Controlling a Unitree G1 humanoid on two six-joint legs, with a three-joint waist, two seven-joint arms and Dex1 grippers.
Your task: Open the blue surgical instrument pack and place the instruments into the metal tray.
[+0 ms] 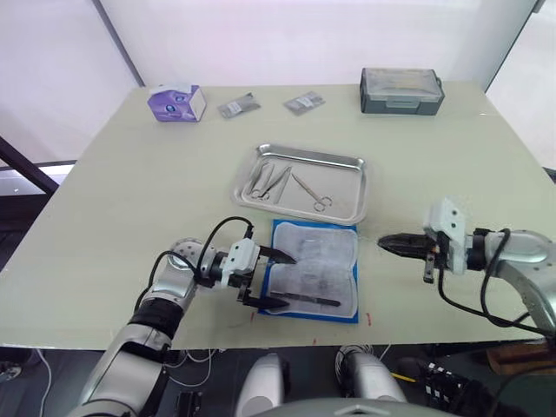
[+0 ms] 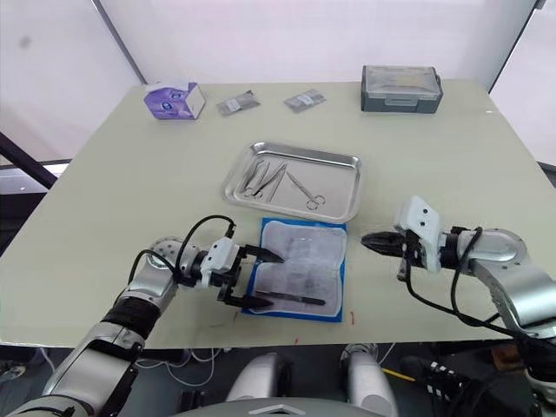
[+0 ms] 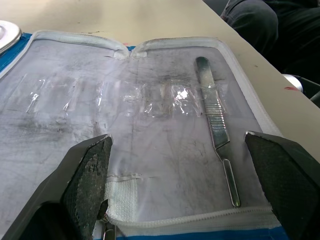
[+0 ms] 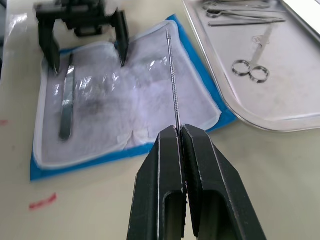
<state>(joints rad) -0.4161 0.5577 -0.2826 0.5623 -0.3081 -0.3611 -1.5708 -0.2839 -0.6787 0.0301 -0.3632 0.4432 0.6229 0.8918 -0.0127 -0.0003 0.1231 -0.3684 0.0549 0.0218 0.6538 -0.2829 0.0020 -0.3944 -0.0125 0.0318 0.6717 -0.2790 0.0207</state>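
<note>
The blue surgical instrument pack (image 1: 314, 268) lies unfolded on the table in front of the metal tray (image 1: 300, 155), pale lining up. A flat steel handle (image 3: 215, 125) rests on the lining near the pack's front edge. My left gripper (image 1: 276, 278) is open over the pack's left edge, one finger on each side of that end, with the flat handle lying between them. My right gripper (image 4: 178, 129) is shut on a thin steel probe (image 4: 172, 75), just right of the pack, with the probe pointing over the lining. Scissors (image 1: 310, 193) and clamps (image 1: 265, 180) lie in the tray.
At the back of the table stand a purple tissue box (image 1: 176, 102), two small foil packets (image 1: 238, 106) and a dark grey lidded box (image 1: 401, 90). A small red mark (image 1: 367, 318) sits near the table's front edge.
</note>
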